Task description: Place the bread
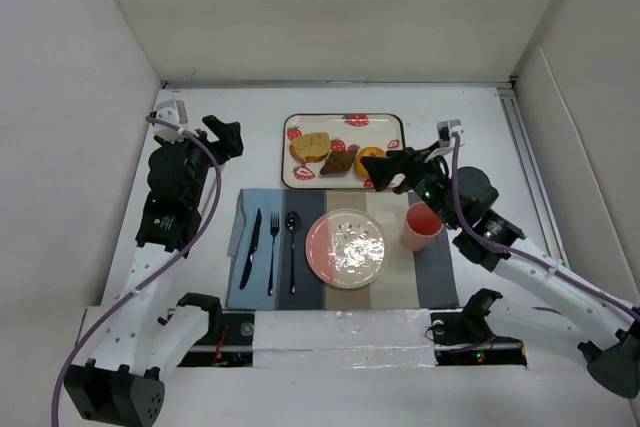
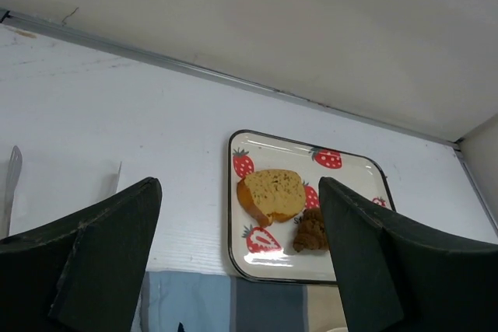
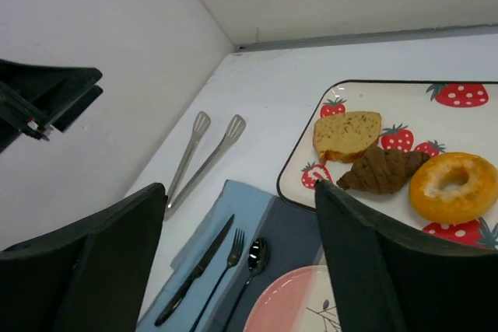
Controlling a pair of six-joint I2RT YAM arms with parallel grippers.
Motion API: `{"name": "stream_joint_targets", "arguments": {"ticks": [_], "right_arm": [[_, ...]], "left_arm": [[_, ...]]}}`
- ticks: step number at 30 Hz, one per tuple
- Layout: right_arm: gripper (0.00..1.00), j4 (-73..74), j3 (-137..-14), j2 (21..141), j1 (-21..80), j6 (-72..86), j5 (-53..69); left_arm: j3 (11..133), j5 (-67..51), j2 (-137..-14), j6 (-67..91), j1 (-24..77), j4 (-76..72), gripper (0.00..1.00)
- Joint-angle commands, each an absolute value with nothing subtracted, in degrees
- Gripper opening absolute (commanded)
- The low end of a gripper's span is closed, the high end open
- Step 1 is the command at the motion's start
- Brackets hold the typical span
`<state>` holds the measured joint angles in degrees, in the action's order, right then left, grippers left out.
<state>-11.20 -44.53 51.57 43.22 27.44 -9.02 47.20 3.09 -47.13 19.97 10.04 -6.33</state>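
bread (image 1: 338, 159) on strawberry tray (image 1: 380, 132), centre of table's far edge. right pincer (image 1: 388, 169) wide, high above table, clear of donut (image 1: 371, 158). left pincer (image 1: 225, 135) wide, apart, toward left edge.

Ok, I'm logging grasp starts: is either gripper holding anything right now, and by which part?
Nothing is held. The left gripper and right gripper are both open and empty; the bread lies on the strawberry tray.
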Motion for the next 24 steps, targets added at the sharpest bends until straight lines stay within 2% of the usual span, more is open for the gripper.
{"name": "stream_joint_targets", "arguments": {"ticks": [1,2,3,5,6,7,10,11,13,15,16,17,18,20,21,24], "right_arm": [[0.8,-16.79,-42.81,49.92,41.58,30.49,-10.55],[0.7,-16.44,-42.54,49.75,41.57,31.02,-10.2],[0.41,-16.26,-42.1,49.57,41.57,31.37,-10.28],[0.19,-17.14,-41.49,49.57,40.09,31.73,-9.76],[0.01,-17.05,-41.48,49.92,40.08,32.08,-8.89],[0.0,-16.62,-41.4,50.36,39.3,32.95,-7.75],[0.0,-16.52,-41.48,50.97,37.97,32.96,-5.89],[0.0,-16.7,-41.22,51.24,37.97,33.22,-5.63],[0.0,-17.67,-41.04,52.2,36.75,33.4,-3.61],[0.0,-16.88,-41.13,52.64,36.04,33.49,-2.99],[0.04,-16.79,-40.96,52.82,36.04,33.31,-3.25],[0.11,-17.05,-40.52,53.0,36.04,33.31,-3.34],[0.27,-18.01,-40.34,53.17,35.34,33.48,-2.82],[0.43,-18.19,-40.17,53.79,34.63,33.49,-1.24],[0.53,-18.28,-40.25,54.05,34.63,33.49,-0.45],[0.59,-18.28,-40.34,54.14,34.63,33.31,-0.44]], "left_arm": [[48.6,4.13,-47.72,18.64,10.11,-6.51,0.78],[48.95,5.96,-47.99,18.28,10.11,-6.07,0.78],[49.3,7.11,-48.86,18.02,10.11,-5.11,0.77],[50.44,11.66,-49.92,17.75,10.11,-3.26,0.73],[50.88,13.69,-51.58,17.67,10.11,-0.55,0.71],[51.58,17.71,-53.59,17.58,10.11,2.43,0.58],[53.17,23.27,-57.82,16.53,10.11,6.49,0.32],[54.74,26.6,-59.31,16.18,10.11,8.07,0.1],[55.89,29.87,-63.97,16.0,10.11,11.68,0.03],[56.78,30.06,-68.61,15.91,8.45,13.26,0.11],[57.04,28.93,-70.21,16.08,7.39,13.62,0.21],[57.82,27.96,-71.96,16.26,6.86,14.41,0.46],[58.18,28.47,-75.46,16.43,6.86,14.76,0.53],[60.36,29.09,-79.08,16.44,6.86,15.38,0.56],[61.25,28.83,-82.32,16.52,6.86,15.9,0.58],[64.41,28.21,-88.13,17.05,6.33,16.43,0.59]]}}
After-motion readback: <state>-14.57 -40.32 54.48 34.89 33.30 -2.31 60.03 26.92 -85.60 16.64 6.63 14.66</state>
